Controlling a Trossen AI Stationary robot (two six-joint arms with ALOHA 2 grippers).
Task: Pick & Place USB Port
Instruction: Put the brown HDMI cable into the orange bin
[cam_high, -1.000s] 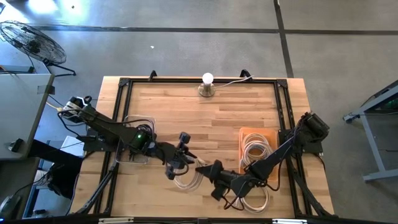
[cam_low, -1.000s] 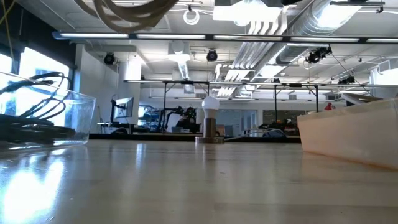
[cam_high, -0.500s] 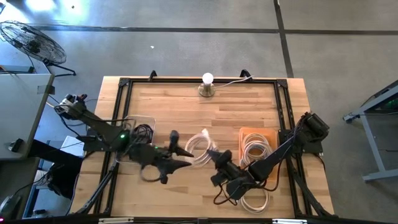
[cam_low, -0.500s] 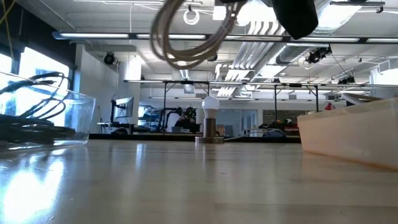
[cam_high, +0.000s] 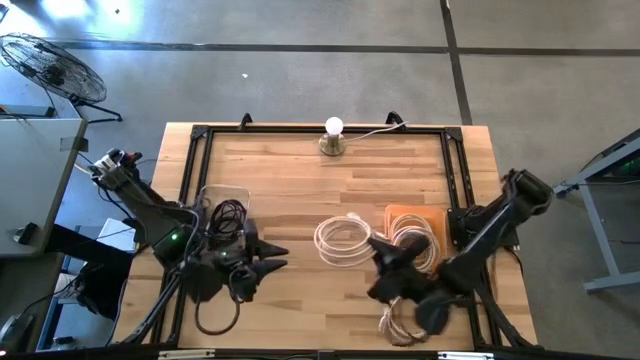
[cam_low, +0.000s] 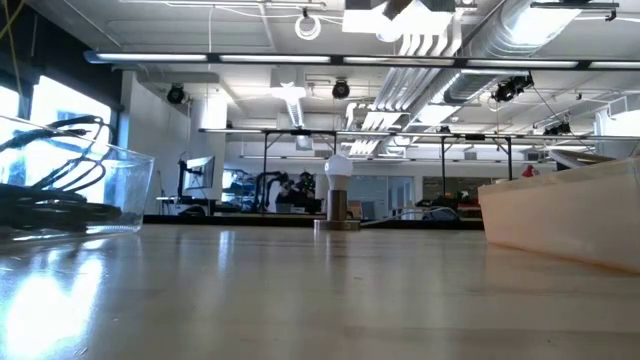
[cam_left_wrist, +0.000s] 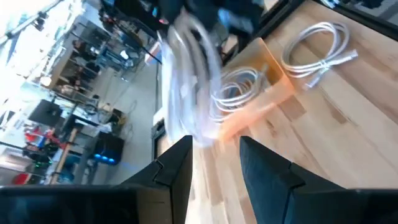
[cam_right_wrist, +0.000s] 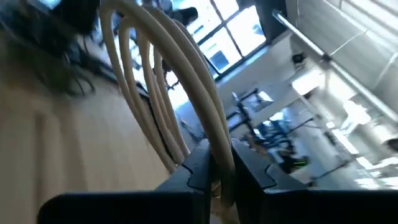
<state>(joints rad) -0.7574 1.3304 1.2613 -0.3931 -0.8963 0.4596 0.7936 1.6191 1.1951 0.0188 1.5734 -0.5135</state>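
Observation:
A coiled cream-white USB cable (cam_high: 343, 240) is in my right gripper (cam_high: 376, 247), above the table's middle and just left of the orange bin (cam_high: 430, 213). In the right wrist view the coil (cam_right_wrist: 155, 81) rises past the shut fingers (cam_right_wrist: 217, 168). My left gripper (cam_high: 272, 258) is open and empty, left of the coil and pointing toward it. Its two fingers (cam_left_wrist: 214, 146) show apart in the left wrist view. That view also shows the coil (cam_left_wrist: 193, 93), blurred, under the right gripper. The low view shows neither gripper nor the coil. My right gripper pinches several strands of the coil together at its rim (cam_right_wrist: 214, 152) between the two fingers. The fingers come from the table's right side and lie across the strands. The coil reaches out beyond the fingertips toward the left and is lifted clear of the table.
The orange bin holds more white coils (cam_high: 412, 240). Another white cable (cam_high: 400, 320) lies by the front edge. A clear box (cam_high: 222, 212) of black cables stands at the left, also in the low view (cam_low: 70, 190). A lamp (cam_high: 333, 135) stands at the far edge.
My right gripper has carried the coil up, away from the near edge and toward the orange bin. The coil has left the low view. My left gripper, which was at the coil a second ago, has drawn back toward the table's left edge and is apart from it.

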